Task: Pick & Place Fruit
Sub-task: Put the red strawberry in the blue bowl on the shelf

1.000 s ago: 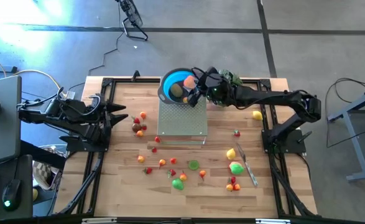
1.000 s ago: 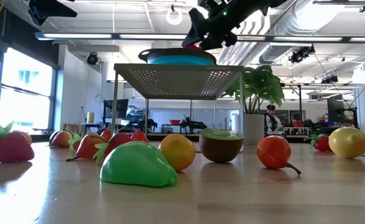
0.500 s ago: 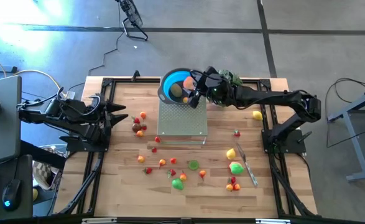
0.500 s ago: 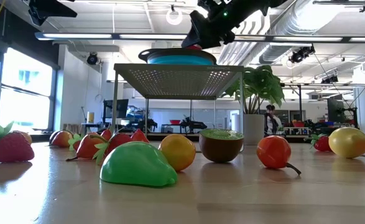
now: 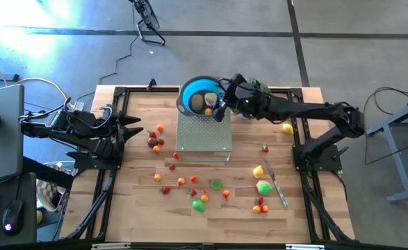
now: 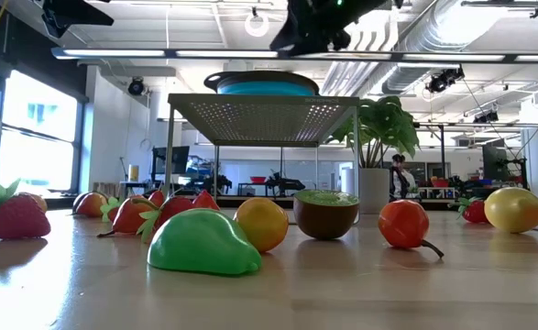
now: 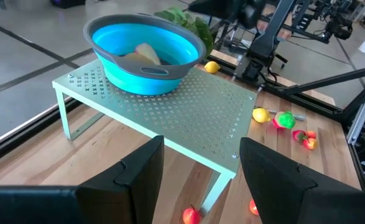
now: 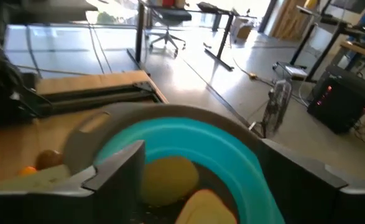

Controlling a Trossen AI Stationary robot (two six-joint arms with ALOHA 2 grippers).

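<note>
Wooden table [image 5: 141, 208] with a perforated pale-green metal shelf [image 5: 204, 132] standing at its far middle; on the shelf's far end sits the blue collapsible bowl [image 5: 198, 96], which already holds at least two pieces — a tan, pear-like fruit [image 8: 163, 179] and a second yellowish one [image 8: 202, 208] beside it. The right arm reaches across from the right side, and the right gripper [image 5: 220, 105] hangs above the bowl's near-right rim with its fingers spread and nothing visible between them: the piece appears delivered, so the step in hand is judged to be the release and lift-off. To do it well, the gripper should rise straight up until its fingers are above the grey rim before swinging away, since a sideways pull could catch the rim and drag the light bowl along the shelf or off its edge. The left gripper [image 5: 131, 132] waits at the table's left edge, fingers parted and empty. Most of the toy fruit [image 5: 190, 182] lies scattered on the boards on the near side of the shelf — strawberries [image 6: 12, 215] and small orange pieces to the left, a green pear-shaped piece [image 6: 204, 244], a halved kiwi [image 6: 326, 213] and a lemon [image 6: 513, 209] among them. The slim knife [image 5: 276, 186] lies just beside the fruit at near right; the next pick should approach clear of it.
</note>
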